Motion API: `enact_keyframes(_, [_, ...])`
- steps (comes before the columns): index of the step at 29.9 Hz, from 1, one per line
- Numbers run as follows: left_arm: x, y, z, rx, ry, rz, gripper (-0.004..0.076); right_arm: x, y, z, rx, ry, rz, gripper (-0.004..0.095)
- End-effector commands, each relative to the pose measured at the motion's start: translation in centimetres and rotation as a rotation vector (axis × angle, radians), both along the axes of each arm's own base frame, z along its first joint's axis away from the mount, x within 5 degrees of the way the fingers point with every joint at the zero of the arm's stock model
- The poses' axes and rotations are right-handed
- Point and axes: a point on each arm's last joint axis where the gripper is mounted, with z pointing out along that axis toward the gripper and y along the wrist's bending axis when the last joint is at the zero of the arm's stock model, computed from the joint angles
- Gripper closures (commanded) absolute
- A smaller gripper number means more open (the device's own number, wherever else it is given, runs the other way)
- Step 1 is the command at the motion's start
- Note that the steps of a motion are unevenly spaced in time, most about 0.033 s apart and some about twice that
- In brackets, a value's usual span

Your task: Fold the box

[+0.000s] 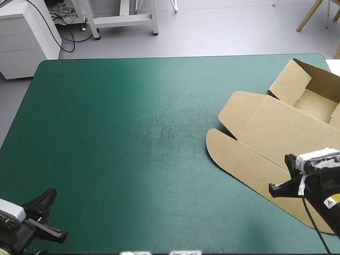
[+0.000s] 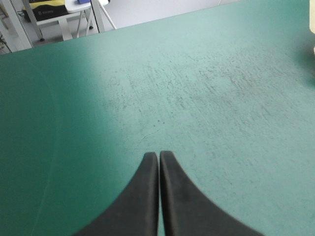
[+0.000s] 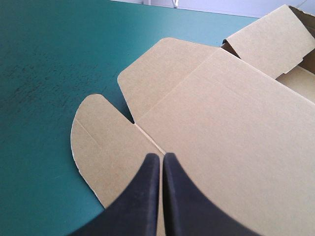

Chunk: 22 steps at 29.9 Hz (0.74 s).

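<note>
One teal-green surface (image 1: 133, 149) is seen, with one brown box (image 1: 276, 133) lying toward its far right corner as an open tray, the lid flat. The right gripper (image 3: 161, 156) is poised over the box's lid, jaws pressed together. The left gripper (image 2: 159, 155) is seen well apart from the box, jaws likewise pressed together. One yellow label (image 1: 332, 201) on the right arm is too small to be read.
</note>
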Motion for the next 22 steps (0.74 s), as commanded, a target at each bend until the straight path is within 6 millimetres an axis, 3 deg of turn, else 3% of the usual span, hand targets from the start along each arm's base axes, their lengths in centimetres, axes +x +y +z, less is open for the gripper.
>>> enact_keyframes(1, [-0.3, 0.1, 1.1, -0.018, -0.11, -0.026, 0.0734, -1.3, -0.1, 0.5, 0.007, -0.122, -0.027, 0.0908])
enact_keyframes(5, [-1.1, 0.6, 1.1, -0.013, -0.163, -0.031, 0.0734, -3.5, -0.2, -0.2, 0.003, -0.194, -0.041, 0.0908])
enact_keyframes(17, [-0.7, 0.1, -0.5, 0.014, -0.082, -0.046, 0.0734, -9.3, -0.6, -2.0, 0.032, -0.344, -0.127, 0.0908])
enact_keyframes(22, [-0.7, 0.1, -0.6, 0.011, -0.078, -0.049, 0.0734, -9.5, -0.7, -2.1, 0.038, -0.336, -0.138, 0.0913])
